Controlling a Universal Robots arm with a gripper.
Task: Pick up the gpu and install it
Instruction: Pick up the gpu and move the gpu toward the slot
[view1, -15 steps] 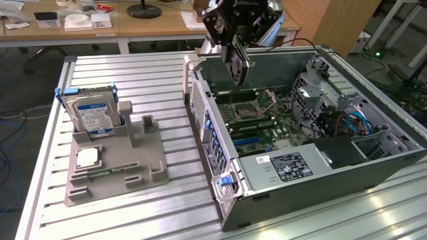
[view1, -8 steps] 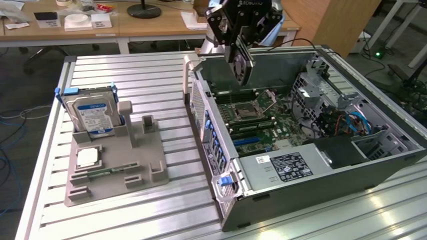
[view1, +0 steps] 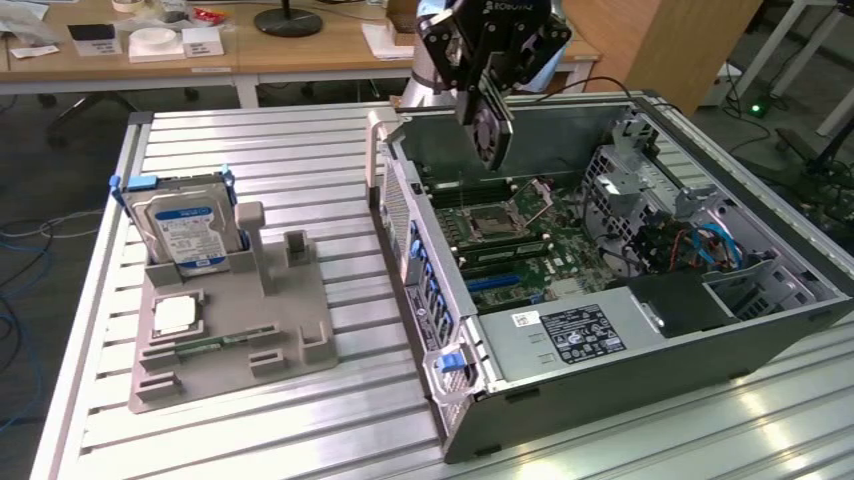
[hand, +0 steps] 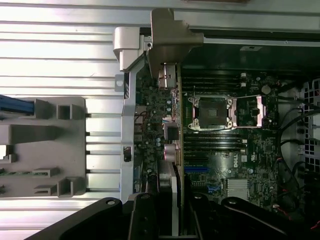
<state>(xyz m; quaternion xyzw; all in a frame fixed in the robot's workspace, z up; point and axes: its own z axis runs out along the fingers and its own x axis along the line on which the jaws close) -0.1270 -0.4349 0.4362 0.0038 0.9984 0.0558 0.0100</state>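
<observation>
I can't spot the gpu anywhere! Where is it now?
In the exterior view, the gpu hangs edge-on in the hand, over the motherboard inside the open computer case.

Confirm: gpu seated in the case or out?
Out. The gripper holds the gpu upright, edge-down, above the open case, clear of the motherboard.

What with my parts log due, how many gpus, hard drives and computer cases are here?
gpu: 1
hard drive: 1
computer case: 1
Total: 3
</observation>
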